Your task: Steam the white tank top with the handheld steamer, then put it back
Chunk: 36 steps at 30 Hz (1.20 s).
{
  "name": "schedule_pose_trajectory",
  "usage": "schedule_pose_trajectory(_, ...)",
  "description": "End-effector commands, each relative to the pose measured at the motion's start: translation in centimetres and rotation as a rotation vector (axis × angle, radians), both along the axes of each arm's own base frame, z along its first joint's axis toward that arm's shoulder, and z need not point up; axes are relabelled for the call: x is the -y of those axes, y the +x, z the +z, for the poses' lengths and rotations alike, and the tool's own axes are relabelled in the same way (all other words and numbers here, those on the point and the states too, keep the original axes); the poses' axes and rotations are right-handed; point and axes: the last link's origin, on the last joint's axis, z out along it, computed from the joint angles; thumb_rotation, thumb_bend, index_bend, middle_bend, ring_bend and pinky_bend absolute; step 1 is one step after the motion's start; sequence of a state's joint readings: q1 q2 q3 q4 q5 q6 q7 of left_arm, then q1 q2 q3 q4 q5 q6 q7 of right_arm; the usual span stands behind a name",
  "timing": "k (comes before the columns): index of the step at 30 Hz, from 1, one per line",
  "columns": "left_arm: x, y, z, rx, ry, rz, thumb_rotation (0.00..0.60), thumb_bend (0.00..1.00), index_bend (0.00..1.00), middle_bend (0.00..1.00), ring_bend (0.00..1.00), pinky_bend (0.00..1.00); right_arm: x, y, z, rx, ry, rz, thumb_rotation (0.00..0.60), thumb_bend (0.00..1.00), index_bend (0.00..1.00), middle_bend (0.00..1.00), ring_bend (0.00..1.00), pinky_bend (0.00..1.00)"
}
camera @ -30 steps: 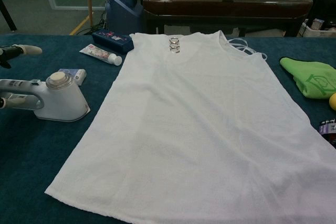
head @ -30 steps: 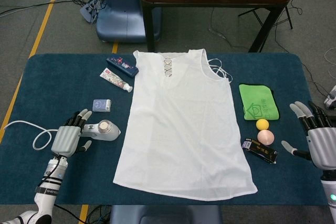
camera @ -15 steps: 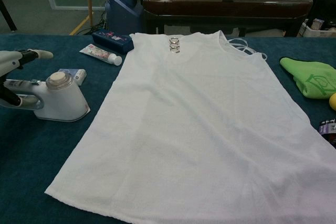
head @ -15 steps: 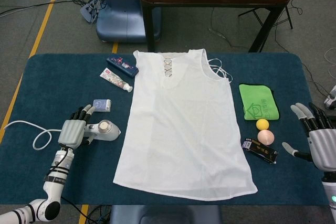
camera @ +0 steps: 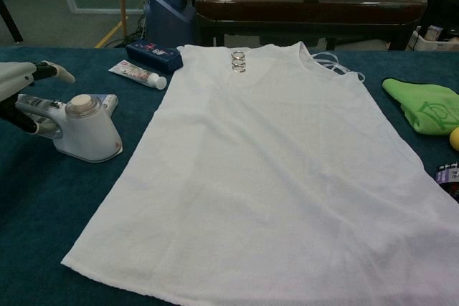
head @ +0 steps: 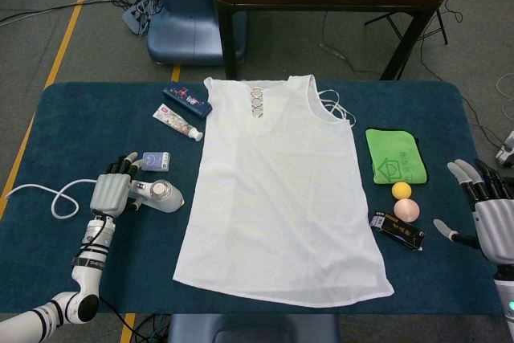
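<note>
The left hand (head: pixel 108 193) is still open around the handle of the steamer (camera: pixel 84 131), which sits tipped on the table (head: pixel 72 126) just beside the tank top's left edge, and the right hand (head: pixel 488 213) waits with fingers spread, holding nothing. The steamer looks hard and a bit heavy, so the handle is the best place to grab. To the right of the steamer, the white tank top (head: pixel 277 190) lies flat, thin and soft, so it may bunch up if pushed
</note>
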<state>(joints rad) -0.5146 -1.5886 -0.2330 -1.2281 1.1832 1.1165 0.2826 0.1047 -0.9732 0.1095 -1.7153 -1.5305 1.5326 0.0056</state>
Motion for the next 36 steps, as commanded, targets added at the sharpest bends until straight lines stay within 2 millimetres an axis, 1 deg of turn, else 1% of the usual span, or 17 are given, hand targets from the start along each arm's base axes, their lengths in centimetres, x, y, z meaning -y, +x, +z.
schedule_pose_trajectory(1,-0.5,-0.1,-0.2,0.011,-0.001,0.003,0.6,0.23,0.2,0.12,0.09,0.15,-0.1,-0.1,0.0,0.0,-0.001,-0.004,0.6,0.12,0.02,0.13,0.03,0.09)
schedule_pose_trajectory(8,-0.5,-0.4,0.2,0.015,0.005,-0.004,0.6,0.23,0.21,0.12,0.1,0.15,-0.1,-0.2,0.0,0.001,0.0,-0.012,0.6,0.12,0.02,0.13,0.03,0.09)
schedule_pose_trajectory(13,-0.6,0.0,0.7,0.018,0.016,-0.019,0.6,0.23,0.21,0.12,0.1,0.15,-0.1,-0.2,-0.1,0.001,0.008,-0.018,0.6,0.12,0.02,0.13,0.03,0.09)
schedule_pose_trajectory(26,-2.2,0.0,-0.7,0.008,-0.017,-0.008,0.6,0.23,0.21,0.13,0.1,0.15,-0.5,-0.6,0.0,0.007,-0.001,-0.034,0.6,0.12,0.02,0.13,0.03,0.09)
schedule_pose_trajectory(29,-2.5,0.0,-0.9,0.015,-0.011,-0.019,0.6,0.23,0.25,0.16,0.12,0.15,-0.5,-0.7,0.0,0.009,0.001,-0.037,0.6,0.12,0.02,0.13,0.03,0.09)
schedule_pose_trajectory(33,-2.9,0.0,-1.3,0.016,-0.011,-0.027,0.6,0.23,0.34,0.25,0.19,0.17,-0.6,-0.8,0.0,0.012,-0.001,-0.04,0.6,0.12,0.02,0.13,0.03,0.09)
schedule_pose_trajectory(36,-3.1,0.0,-1.6,0.008,-0.016,-0.036,0.6,0.23,0.38,0.26,0.2,0.18,-0.6,-0.9,0.0,0.013,-0.002,-0.043,0.6,0.12,0.02,0.13,0.03,0.09)
